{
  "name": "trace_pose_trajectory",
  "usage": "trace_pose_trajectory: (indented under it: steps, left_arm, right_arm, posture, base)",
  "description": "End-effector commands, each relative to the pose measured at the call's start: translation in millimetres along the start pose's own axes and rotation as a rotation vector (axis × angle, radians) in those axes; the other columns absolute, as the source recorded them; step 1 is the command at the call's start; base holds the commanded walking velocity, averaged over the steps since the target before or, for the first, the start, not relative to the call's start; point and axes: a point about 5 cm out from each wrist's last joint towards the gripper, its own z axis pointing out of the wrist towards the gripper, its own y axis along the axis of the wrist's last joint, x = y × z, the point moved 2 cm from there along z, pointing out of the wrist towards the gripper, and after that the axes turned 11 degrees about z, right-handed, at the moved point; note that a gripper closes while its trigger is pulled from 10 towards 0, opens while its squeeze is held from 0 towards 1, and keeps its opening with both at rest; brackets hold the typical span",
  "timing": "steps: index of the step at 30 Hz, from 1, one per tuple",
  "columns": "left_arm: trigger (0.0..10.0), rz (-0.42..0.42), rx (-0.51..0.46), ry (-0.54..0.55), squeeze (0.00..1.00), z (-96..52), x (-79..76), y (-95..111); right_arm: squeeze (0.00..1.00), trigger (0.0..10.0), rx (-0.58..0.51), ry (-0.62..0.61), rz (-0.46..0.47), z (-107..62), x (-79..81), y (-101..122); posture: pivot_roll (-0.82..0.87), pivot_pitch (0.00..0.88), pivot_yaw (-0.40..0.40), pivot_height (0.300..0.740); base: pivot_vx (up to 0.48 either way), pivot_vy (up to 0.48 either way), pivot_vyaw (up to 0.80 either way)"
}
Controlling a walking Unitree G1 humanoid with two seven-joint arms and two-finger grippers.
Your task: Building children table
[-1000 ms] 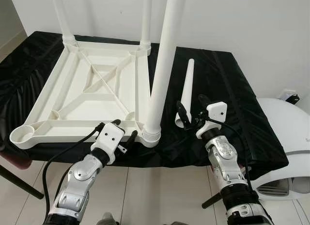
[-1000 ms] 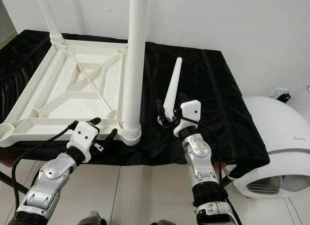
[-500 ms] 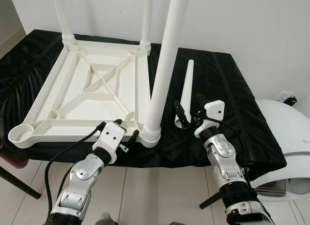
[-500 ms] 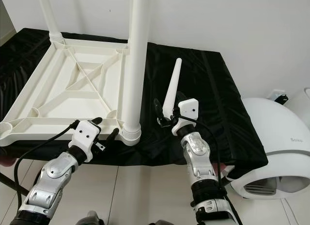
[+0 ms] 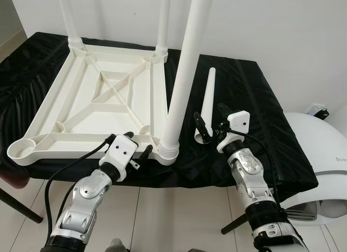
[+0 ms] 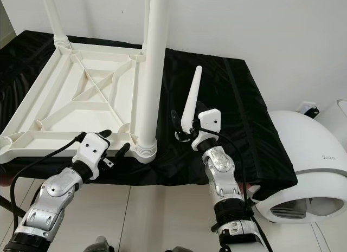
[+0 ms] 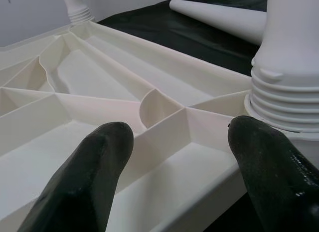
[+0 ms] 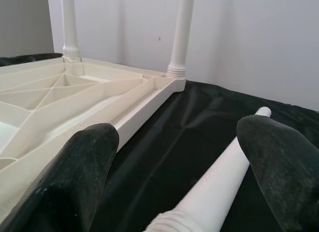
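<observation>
Nearby, right claw spread above loose leg beside tabletop.

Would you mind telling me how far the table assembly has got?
Three legs already stand in the upturned tabletop. The right tool, open, hovers above the wide end of the loose leg lying on the black cloth. The near-left corner socket remains unfilled. The left tool sits open at the tabletop's near edge.
</observation>
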Motion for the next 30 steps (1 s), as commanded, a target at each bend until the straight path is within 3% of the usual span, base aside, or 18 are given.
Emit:
trace_pose_trajectory:
  steps: [1, 6, 19, 21, 26, 30]
  left_arm:
    - [10.0, -0.014, 0.019, 0.002, 0.00, 0.6, 0.8, -1.6]
    - [10.0, -0.052, -0.006, 0.024, 0.00, 3.9, 11.8, 5.0]
    - [10.0, -0.213, -0.017, 0.094, 0.00, 5.4, 23.6, 5.9]
    - [10.0, -0.187, -0.021, 0.042, 0.00, 2.2, 18.7, 7.4]
    - [10.0, -0.174, -0.011, 0.009, 0.00, -0.2, 15.8, 6.2]
    - [10.0, -0.231, -0.001, 0.025, 0.00, 0.3, 14.0, 4.9]
  right_arm:
    - [0.00, 10.0, -0.001, -0.009, 0.001, 1.9, -3.9, 1.4]
    - [0.00, 10.0, -0.017, -0.032, -0.005, 8.7, -14.7, 8.3]
    - [0.00, 10.0, -0.030, -0.064, 0.019, 8.4, -12.1, 4.6]
    - [0.00, 10.0, -0.029, -0.039, 0.026, 7.6, -4.7, 2.2]
    - [0.00, 10.0, -0.022, -0.054, 0.037, 4.1, -4.6, -1.0]
    - [0.00, 10.0, 0.002, -0.094, 0.060, -0.1, -6.3, -6.6]
  posture:
    - [0.10, 0.000, -0.097, 0.740]
    - [0.10, 0.000, -0.092, 0.740]
    - [0.09, 0.000, -0.054, 0.740]
    - [0.09, 0.000, -0.048, 0.740]
    - [0.08, 0.000, -0.039, 0.740]
    - [0.08, 0.000, -0.037, 0.740]
  base:
    - [0.000, 0.000, 0.00]
    - [0.000, 0.000, 0.00]
    - [0.000, 0.000, 0.00]
    - [0.000, 0.000, 0.00]
    - [0.000, 0.000, 0.00]
    - [0.000, 0.000, 0.00]
